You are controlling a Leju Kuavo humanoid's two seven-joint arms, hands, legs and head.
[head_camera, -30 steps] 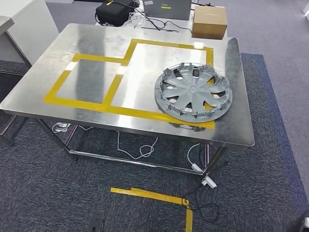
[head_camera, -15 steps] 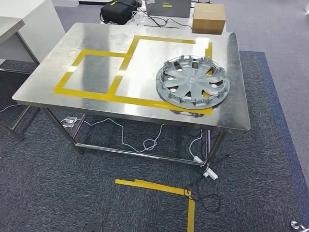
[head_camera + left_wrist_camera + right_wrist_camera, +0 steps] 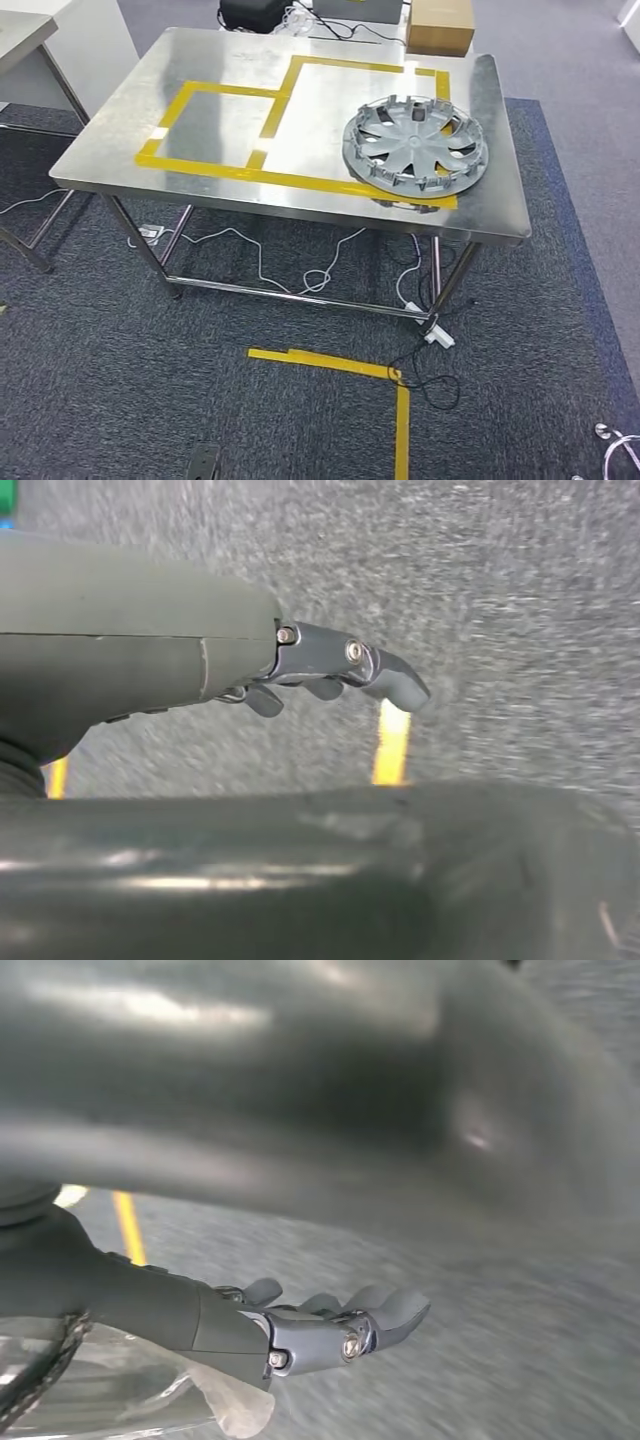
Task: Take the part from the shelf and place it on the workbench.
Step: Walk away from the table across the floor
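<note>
The part is a grey wheel cover (image 3: 414, 150) lying flat on the steel workbench (image 3: 226, 195), at its right end and overlapping the yellow tape outline (image 3: 226, 172). Nothing touches it. My left hand (image 3: 332, 670) hangs over the carpet with its fingers stretched out and nothing in it. My right hand (image 3: 332, 1328) also hangs low over the carpet, fingers straight and holding nothing.
A cardboard box (image 3: 440, 22) and a black bag (image 3: 253, 12) sit behind the workbench. A white desk (image 3: 45, 40) stands at the left. Cables (image 3: 317, 275) and a power strip (image 3: 438, 335) lie under the bench. Yellow tape (image 3: 340, 365) marks the carpet.
The whole picture has shifted: the workbench sits higher and farther in the head view, so the camera has moved. The wheel cover keeps its place on the bench.
</note>
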